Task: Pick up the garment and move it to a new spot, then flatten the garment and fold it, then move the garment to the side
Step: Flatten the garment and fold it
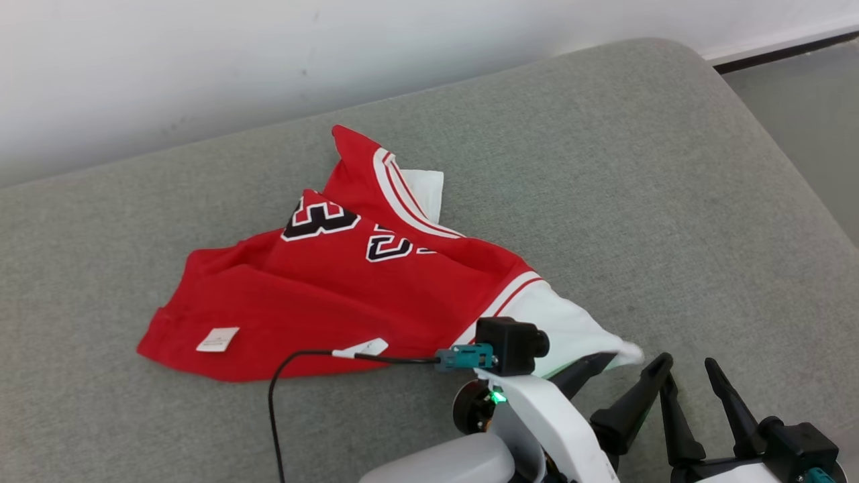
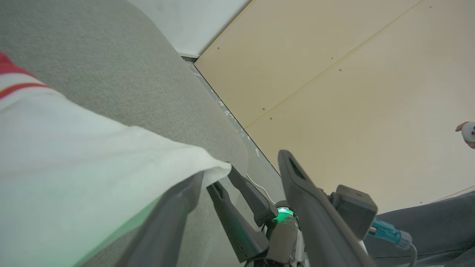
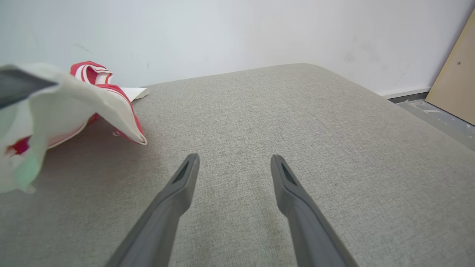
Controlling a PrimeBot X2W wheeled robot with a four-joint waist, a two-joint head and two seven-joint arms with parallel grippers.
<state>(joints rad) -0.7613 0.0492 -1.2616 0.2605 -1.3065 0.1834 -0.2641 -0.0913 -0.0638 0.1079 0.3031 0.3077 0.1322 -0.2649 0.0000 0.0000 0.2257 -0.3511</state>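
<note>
A red jersey, the garment [image 1: 349,295], lies crumpled on the grey cushion [image 1: 604,168], with black-and-white numbers and white sleeves. Its right white sleeve [image 1: 570,329] stretches toward my left gripper [image 1: 621,367], whose jaws stand wide open. The sleeve end drapes over one left finger [image 2: 174,215] and is not pinched. In the left wrist view the white cloth [image 2: 74,167] covers the left half. My right gripper [image 1: 688,377] hovers open just right of the left one, nothing between its fingers. In the right wrist view the right gripper [image 3: 233,163] points over bare cushion, with the garment [image 3: 74,100] to its left.
A black cable [image 1: 282,376] runs from the left wrist camera across the cushion's front. The cushion's rounded right edge [image 1: 792,154] drops to a grey floor [image 1: 819,87]. A white wall [image 1: 268,54] stands behind it. A beige board [image 2: 352,92] leans at the right.
</note>
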